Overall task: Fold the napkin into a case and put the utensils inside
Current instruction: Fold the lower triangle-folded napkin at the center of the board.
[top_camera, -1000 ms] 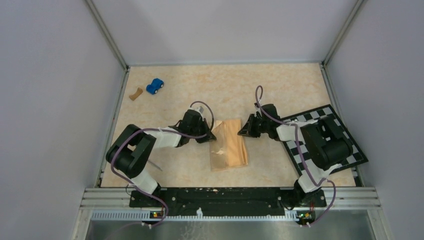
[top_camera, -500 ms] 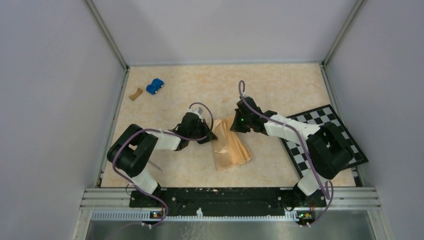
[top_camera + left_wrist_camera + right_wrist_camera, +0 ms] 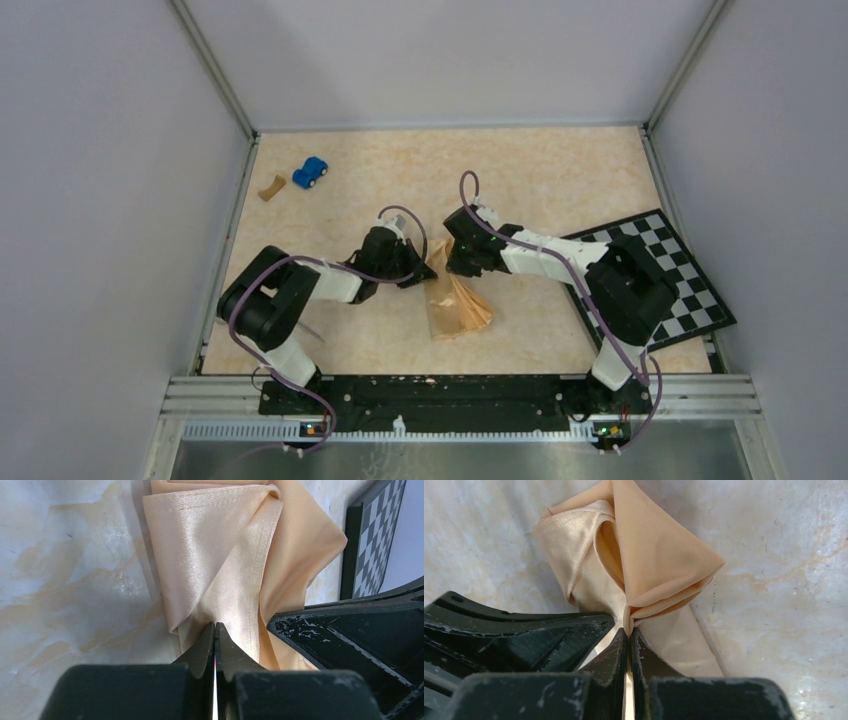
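The tan-orange napkin (image 3: 458, 306) lies mid-table, bunched into a narrow, rumpled fold. My left gripper (image 3: 424, 270) is shut on its upper left edge; the left wrist view shows the jaws (image 3: 215, 626) pinching the cloth (image 3: 215, 555). My right gripper (image 3: 452, 264) is right beside it, shut on a lifted fold of the napkin (image 3: 649, 565), with the jaws (image 3: 629, 631) closed on the cloth. The two grippers almost touch. One thin silvery utensil (image 3: 312, 331) lies by the left arm's base; other utensils are out of view.
A black-and-white checkerboard (image 3: 690, 290) lies at the right, partly under the right arm. A small blue toy car (image 3: 311, 172) and a brown curved scrap (image 3: 270, 187) sit at the far left. Grey walls close in three sides.
My right gripper has moved left, carrying the napkin's right edge over toward the left gripper. The napkin has gone from a flat oblong to a narrower bunched fold. The left gripper has barely moved.
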Controlling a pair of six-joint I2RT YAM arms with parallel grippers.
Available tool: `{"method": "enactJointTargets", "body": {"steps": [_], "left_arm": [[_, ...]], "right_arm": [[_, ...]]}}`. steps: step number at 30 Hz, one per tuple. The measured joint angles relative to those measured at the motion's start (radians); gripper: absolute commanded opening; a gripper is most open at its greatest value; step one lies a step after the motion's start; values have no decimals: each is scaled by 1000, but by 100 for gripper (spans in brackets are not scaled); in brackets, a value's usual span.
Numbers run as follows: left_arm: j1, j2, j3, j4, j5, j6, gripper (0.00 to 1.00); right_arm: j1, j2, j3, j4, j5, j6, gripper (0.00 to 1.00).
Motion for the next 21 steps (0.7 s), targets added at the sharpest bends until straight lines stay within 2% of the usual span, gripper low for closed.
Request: {"method": "enactJointTargets", "body": {"steps": [12, 21], "left_arm": [[0, 19, -6, 45, 19, -8, 0], [0, 19, -6, 47, 19, 4, 0]], "right_arm": [[2, 1, -19, 125, -43, 239, 0], [3, 28, -50, 185, -57, 282, 0]]}}
